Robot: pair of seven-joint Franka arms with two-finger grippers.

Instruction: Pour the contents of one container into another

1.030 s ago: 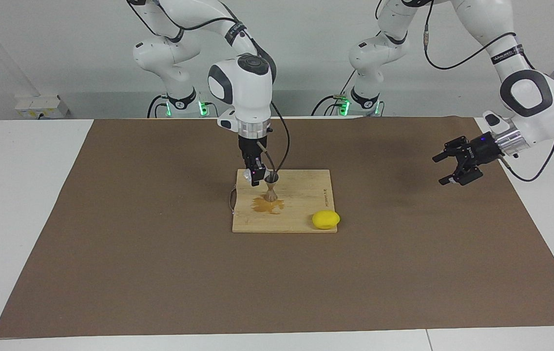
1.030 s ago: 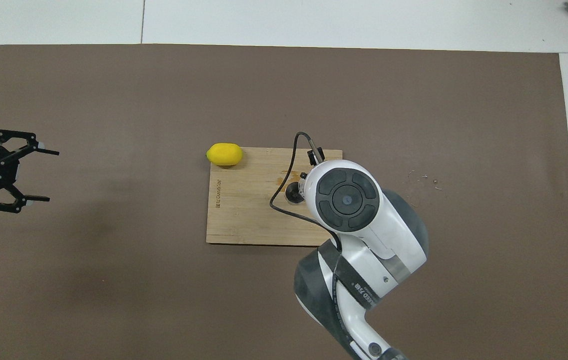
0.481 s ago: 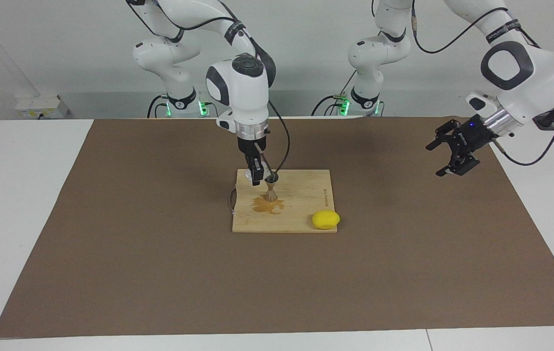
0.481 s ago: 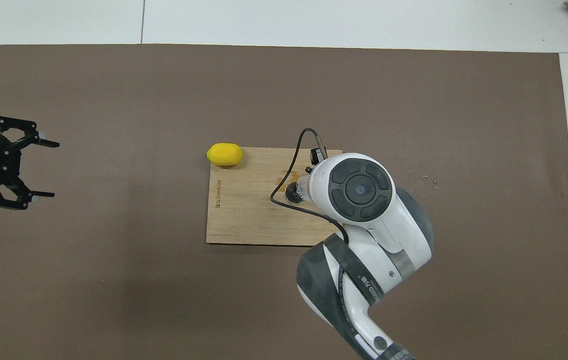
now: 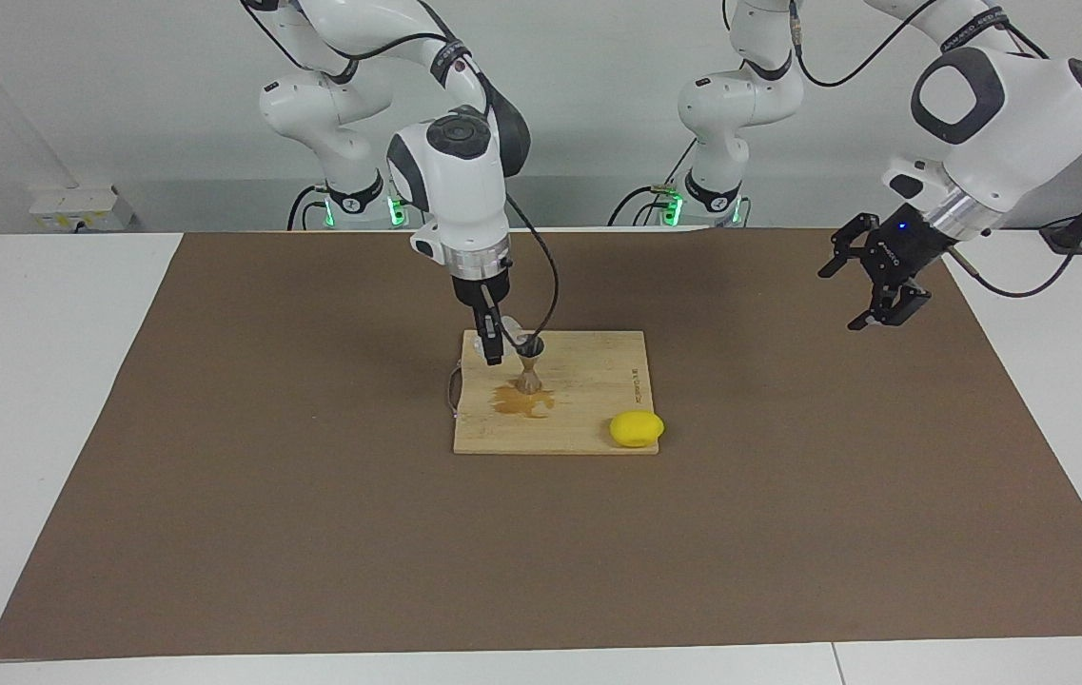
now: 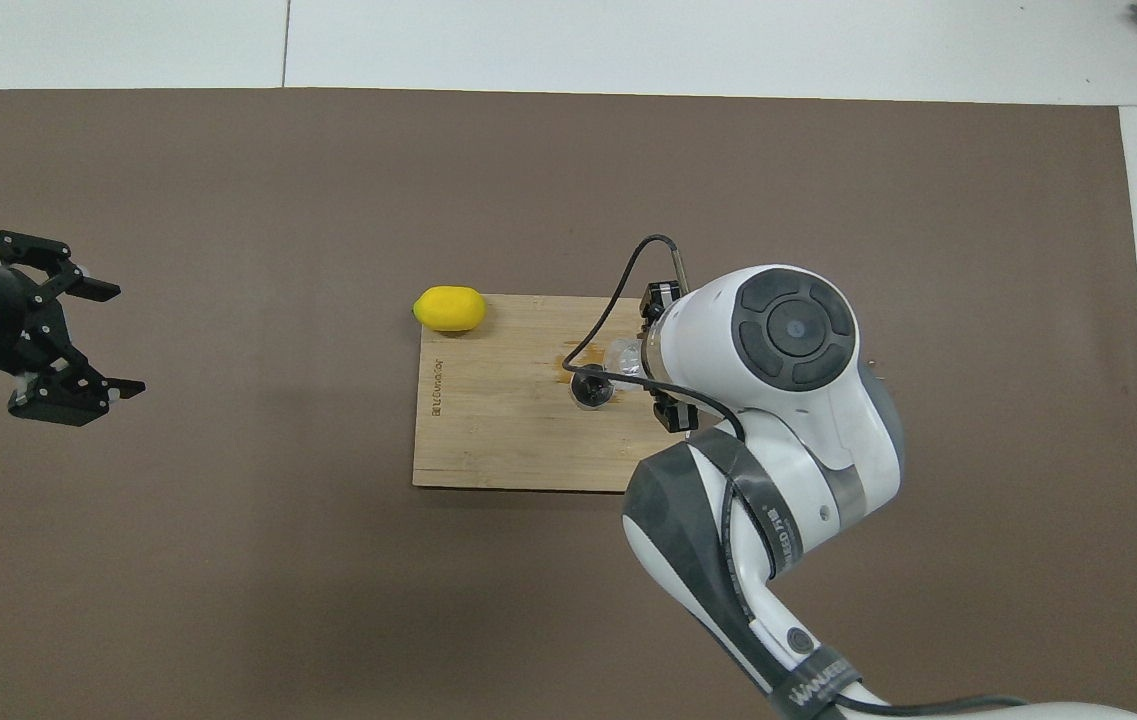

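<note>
Brown mat; right gripper [image 5: 493, 346] clamped on tilted glass [image 6: 623, 357] over jigger [image 5: 529, 369], left gripper [image 5: 869, 285] wide open.

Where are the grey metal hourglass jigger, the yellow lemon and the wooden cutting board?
Grey metal hourglass jigger [image 5: 529, 372], facing view, on its narrow waist.
Yellow lemon [image 5: 637, 429], facing view, on its middle.
Wooden cutting board [image 6: 488, 440], overhead view, on bare wood nearer the robots.

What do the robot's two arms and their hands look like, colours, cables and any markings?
Both arms are glossy white with dark grey joint bands and round dark grey caps. Black cables loop along each. The right hand is slim and black below a silver wrist ring. The left hand is black, skeletal and two-fingered, with a small blue light and white lettering. Green lights glow at both bases.
</note>
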